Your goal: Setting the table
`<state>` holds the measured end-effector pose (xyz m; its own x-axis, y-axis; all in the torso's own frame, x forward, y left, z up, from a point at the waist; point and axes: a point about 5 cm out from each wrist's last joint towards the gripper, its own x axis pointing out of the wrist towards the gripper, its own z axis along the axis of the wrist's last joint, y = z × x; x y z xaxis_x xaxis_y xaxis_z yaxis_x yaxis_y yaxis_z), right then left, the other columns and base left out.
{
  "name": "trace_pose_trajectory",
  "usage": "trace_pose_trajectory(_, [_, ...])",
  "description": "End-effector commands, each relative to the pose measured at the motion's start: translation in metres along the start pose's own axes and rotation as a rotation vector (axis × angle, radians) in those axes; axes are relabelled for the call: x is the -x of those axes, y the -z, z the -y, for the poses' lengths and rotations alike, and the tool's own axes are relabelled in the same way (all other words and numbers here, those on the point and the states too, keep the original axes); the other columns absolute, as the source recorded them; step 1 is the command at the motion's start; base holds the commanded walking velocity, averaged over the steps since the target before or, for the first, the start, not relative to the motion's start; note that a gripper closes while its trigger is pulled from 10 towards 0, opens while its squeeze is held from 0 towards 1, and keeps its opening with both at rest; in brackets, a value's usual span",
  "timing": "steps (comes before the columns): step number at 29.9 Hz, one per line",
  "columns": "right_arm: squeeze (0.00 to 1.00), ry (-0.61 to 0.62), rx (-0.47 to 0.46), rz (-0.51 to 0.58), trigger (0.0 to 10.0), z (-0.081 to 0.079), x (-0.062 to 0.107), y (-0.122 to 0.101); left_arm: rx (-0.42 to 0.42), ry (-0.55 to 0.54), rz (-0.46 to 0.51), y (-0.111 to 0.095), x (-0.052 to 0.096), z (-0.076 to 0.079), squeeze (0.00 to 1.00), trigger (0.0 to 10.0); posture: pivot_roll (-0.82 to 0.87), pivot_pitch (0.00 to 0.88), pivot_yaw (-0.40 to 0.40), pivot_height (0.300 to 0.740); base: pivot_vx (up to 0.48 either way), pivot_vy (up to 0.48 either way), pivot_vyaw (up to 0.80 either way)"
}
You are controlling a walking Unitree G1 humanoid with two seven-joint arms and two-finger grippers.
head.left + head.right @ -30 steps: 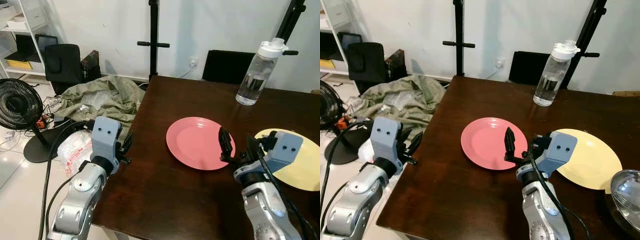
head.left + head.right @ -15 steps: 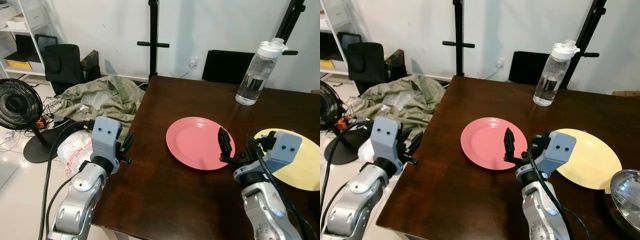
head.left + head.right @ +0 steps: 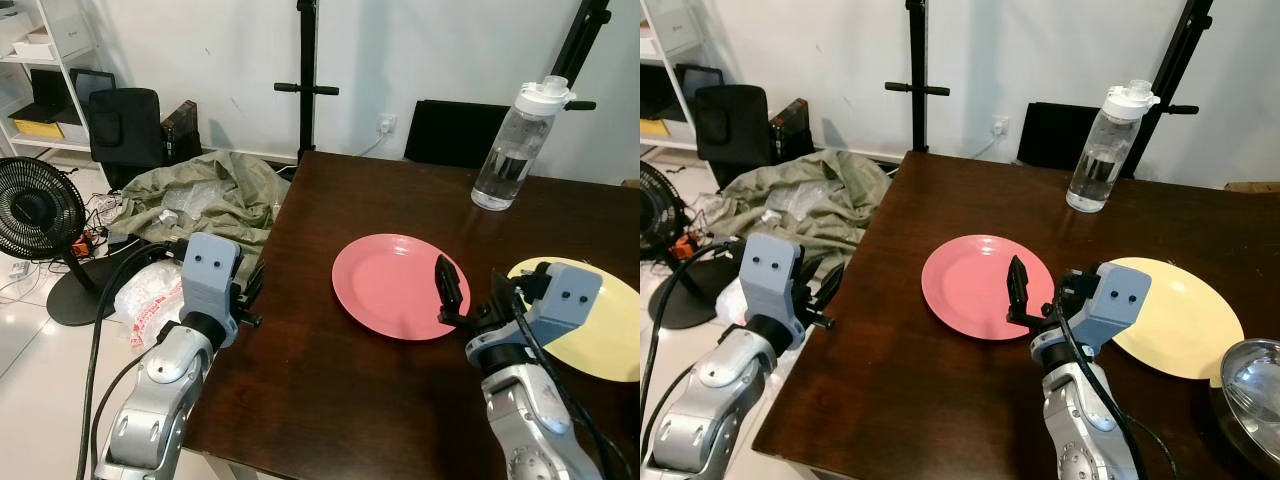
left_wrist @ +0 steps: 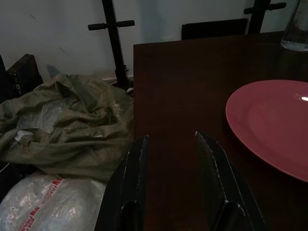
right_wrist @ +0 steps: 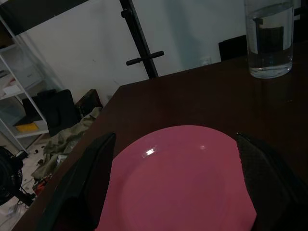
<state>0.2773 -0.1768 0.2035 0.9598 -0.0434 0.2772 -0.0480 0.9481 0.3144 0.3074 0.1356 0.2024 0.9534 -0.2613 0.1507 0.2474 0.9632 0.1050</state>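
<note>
Spread wide, the right gripper (image 5: 175, 192) straddles the pink plate's (image 3: 395, 284) near rim, far nearer than the left gripper (image 4: 171, 149), whose fingers stand parted at the table (image 3: 330, 390) edge.

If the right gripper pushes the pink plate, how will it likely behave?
The pink plate looks rigid and shallow, so it should slide flat on the glossy table, not tip. Its low rim offers little grip for the open right gripper, so it may slip.

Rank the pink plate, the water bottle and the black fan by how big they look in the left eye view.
1. Pink plate, widest of the three.
2 and 3. Black fan, then water bottle, which looks smaller. The fan is cut by the picture's edge and stands on the floor, so true sizes stay unsure.
</note>
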Motion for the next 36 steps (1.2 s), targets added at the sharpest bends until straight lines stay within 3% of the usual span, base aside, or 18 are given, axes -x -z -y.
trace_pose_trajectory(1, [0.00,0.003,0.008,-0.006,10.0,0.0005,0.0017,-0.0002,0.005,-0.011,-0.022,0.0046,0.0017,-0.0019,0.00,10.0,0.03,0.139,0.103,0.740,-0.274,0.000,0.00])
trace_pose_trajectory(36, [0.00,-0.003,0.012,-0.004,10.0,-0.0005,0.0003,-0.0005,0.006,-0.008,-0.016,0.0039,0.0000,-0.0009,0.00,10.0,0.03,0.126,0.105,0.740,-0.315,0.000,0.00])
